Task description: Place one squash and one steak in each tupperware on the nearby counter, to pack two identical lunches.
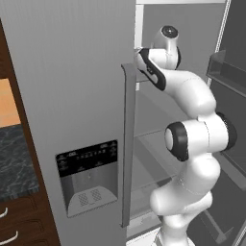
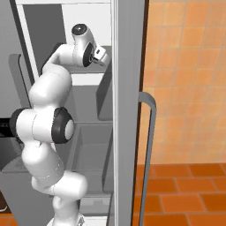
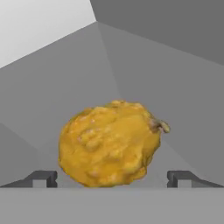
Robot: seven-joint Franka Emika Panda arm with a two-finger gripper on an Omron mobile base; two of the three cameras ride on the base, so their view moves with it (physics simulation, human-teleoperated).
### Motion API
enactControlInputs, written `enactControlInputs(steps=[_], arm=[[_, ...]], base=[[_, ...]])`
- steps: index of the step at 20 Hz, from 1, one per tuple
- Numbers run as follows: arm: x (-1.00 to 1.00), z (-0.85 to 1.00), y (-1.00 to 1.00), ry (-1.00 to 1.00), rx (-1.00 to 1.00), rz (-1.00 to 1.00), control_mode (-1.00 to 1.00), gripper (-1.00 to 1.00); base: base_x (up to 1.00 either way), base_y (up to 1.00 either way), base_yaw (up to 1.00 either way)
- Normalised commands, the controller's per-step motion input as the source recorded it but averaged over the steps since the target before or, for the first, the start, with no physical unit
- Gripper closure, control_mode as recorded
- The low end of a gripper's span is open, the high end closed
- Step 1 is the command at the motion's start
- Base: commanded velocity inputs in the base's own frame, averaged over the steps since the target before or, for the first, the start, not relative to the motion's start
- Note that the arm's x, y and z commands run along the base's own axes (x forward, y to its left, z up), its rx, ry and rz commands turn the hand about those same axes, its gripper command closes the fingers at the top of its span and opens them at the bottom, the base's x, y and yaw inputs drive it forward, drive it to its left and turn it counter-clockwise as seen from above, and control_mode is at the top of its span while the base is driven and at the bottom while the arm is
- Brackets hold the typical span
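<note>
**Arm reaches into the open fridge, tool spread wide before a squash**

The white arm (image 1: 192, 144) rises beside the closed grey fridge door (image 1: 72, 96) and bends over its vertical handle (image 1: 128, 144) into the open compartment. In the left base view the wrist passes just past the door's edge, close to the top of the handle, so there is little room on that side. To the arm's right the swung-open door with its shelf bins (image 1: 226, 67) stands near the elbow.

In the right base view the arm's last link sits high in the compartment at the level of a white shelf (image 2: 88, 79), with the hand turned toward the edge of the tall grey panel (image 2: 128, 110). Below it the grey shelves and drawer fronts (image 2: 90, 150) leave open space around the lower links.

The hand view shows the squash (image 3: 109, 142), a lumpy yellow-orange fruit with a small stem stub at its right end, resting on a grey surface with grey walls meeting in a corner behind it. The tool (image 3: 112, 178) is spread wide: its two dark fingertips (image 3: 41, 178) stand well apart, one at each side of the fruit's lower edge, and neither touches it. There is a clear gap between each tip and the squash.

At the far left of the left base view a strip of dark speckled countertop (image 1: 14, 163) lies over brown drawers with curved silver handles (image 1: 9, 235).
</note>
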Motion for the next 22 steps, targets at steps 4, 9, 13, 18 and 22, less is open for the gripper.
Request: enactControlInputs(steps=[4, 9, 13, 18, 22], arm=[[0.76, -0.17, 0.0, 0.0, 0.0, 0.0, -1.0, -1.0], [0.34, -0.36, 0.0, 0.0, -0.01, 0.0, -1.0, 1.0], [-0.27, -0.51, 0.0, -0.01, 0.0, 0.0, -1.0, 1.0], [-0.85, -0.18, 0.0, -0.31, 0.01, 0.06, -1.0, 1.0], [-1.0, 0.14, 0.0, -0.19, 0.0, 0.13, -1.0, 1.0]], base=[[0.0, 0.0, 0.0], [0.0, 0.0, 0.0], [0.0, 0.0, 0.0], [0.0, 0.0, 0.0], [0.0, 0.0, 0.0]])
